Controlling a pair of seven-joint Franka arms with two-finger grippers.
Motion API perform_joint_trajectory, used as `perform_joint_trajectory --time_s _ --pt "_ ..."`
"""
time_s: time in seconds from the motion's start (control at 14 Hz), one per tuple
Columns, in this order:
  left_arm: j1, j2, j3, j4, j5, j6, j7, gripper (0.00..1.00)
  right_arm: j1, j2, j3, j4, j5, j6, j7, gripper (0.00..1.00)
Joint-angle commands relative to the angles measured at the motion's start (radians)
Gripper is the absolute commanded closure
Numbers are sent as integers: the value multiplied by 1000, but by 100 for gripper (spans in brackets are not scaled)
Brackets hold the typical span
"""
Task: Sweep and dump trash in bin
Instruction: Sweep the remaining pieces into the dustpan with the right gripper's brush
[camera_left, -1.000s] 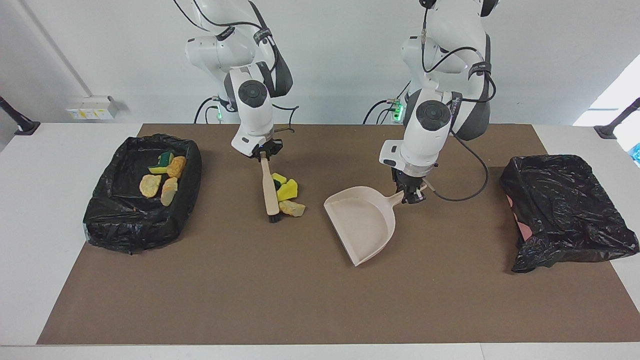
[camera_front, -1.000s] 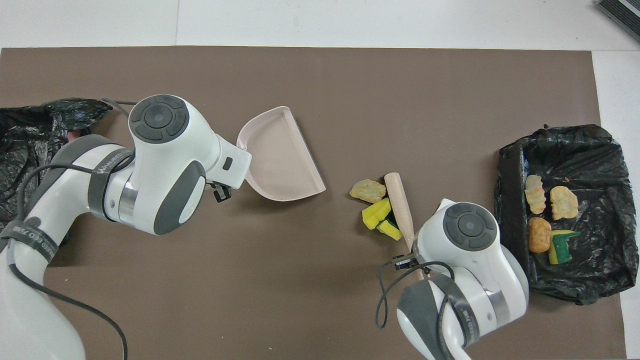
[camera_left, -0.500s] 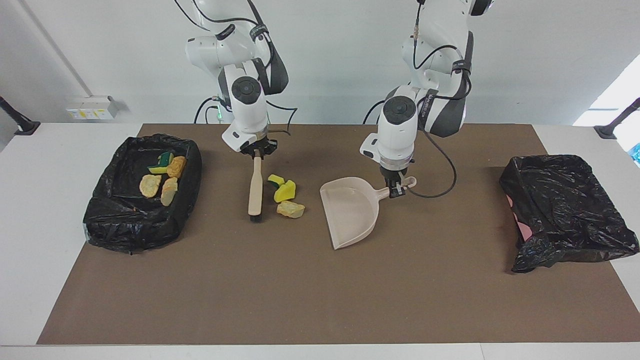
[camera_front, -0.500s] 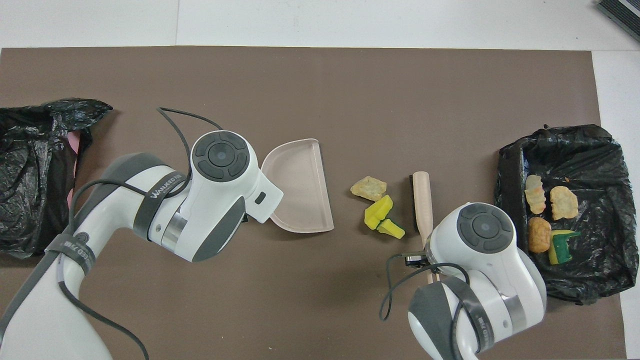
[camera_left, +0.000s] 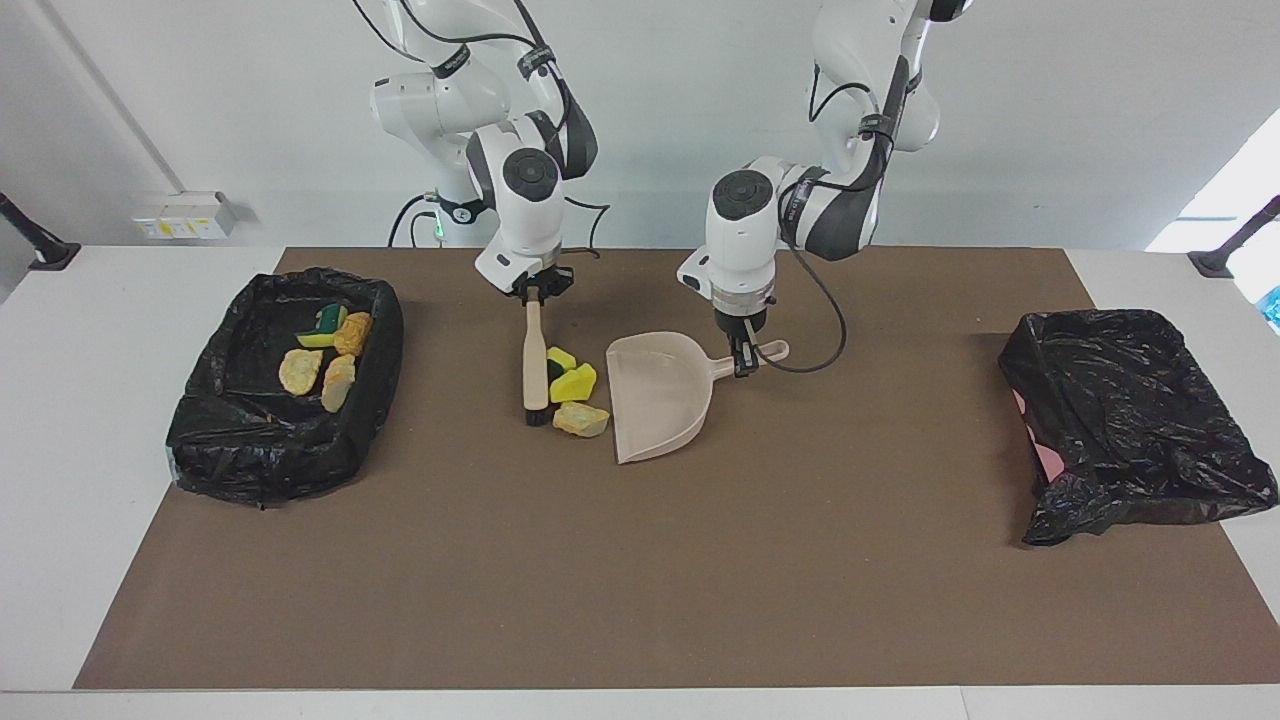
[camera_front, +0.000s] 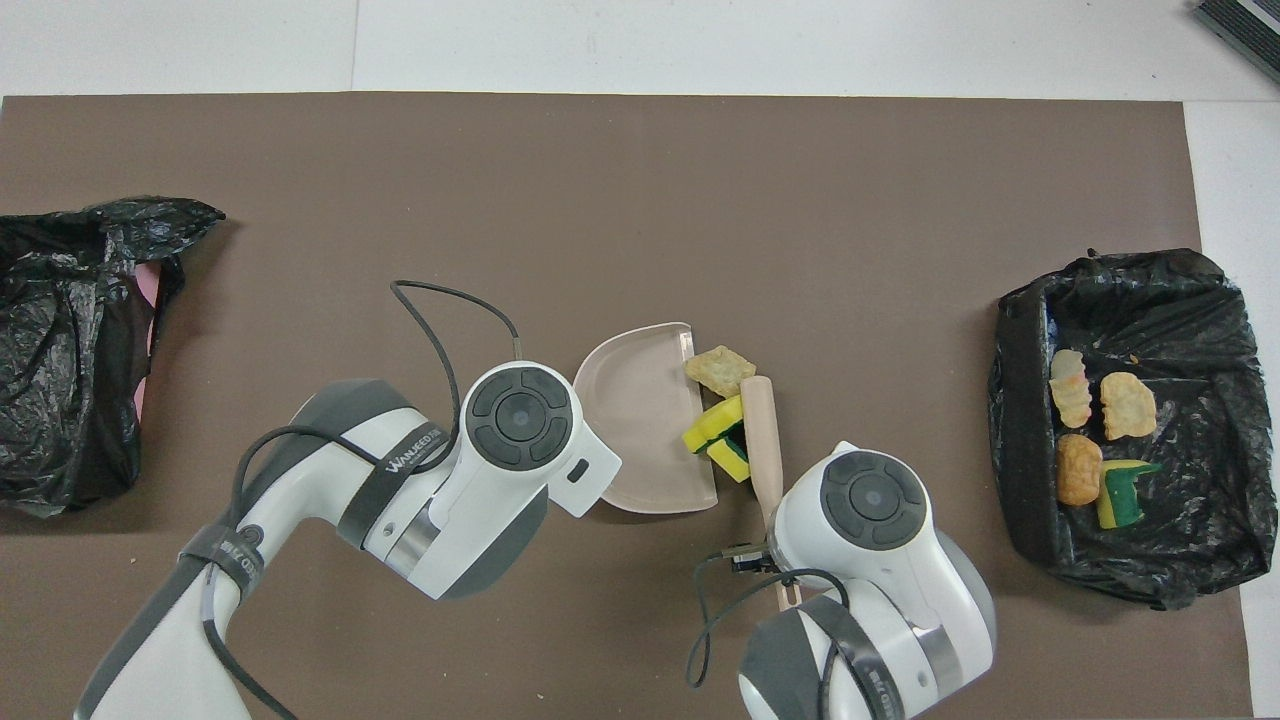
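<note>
Right hand (camera_left: 535, 292) closed on the handle of a beige brush (camera_left: 536, 365), bristles down on the brown mat (camera_left: 640, 560). Left hand (camera_left: 742, 362) gripping the handle of the beige dustpan (camera_left: 655, 400), pan lying flat with its open edge turned toward the brush. Between brush and dustpan – loose trash (camera_left: 572, 392): two yellow sponge pieces with green backing and one tan crusty lump, pressed against the brush side and touching the dustpan edge. More trash in the black-lined bin (camera_left: 285, 385) at the right arm's end of the surface – three tan lumps and one sponge piece. Second black bag-covered bin (camera_left: 1135, 420) at the left arm's end, contents not visible.
</note>
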Motion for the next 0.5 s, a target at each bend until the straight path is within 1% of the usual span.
perform_joint_trajectory --time_s 0.0,0.14,0.21,0.36,0.43 --pt "-19 -45 11 -81 17 67 -3 100 16 56 1 81 144 28 -71 100" --pt "-19 -47 11 -89 16 93 -3 100 31 70 1 150 195 5 -60 100" --pt "-19 -45 9 -89 16 96 0 100 28 56 1 176 213 -33 -61 100" --pt "-10 -45 11 -90 16 103 6 100 16 15 -10 236 200 -161 -57 100" --pt "-7 -45 11 -89 16 115 6 100 5 -20 -15 239 189 -218 -57 100"
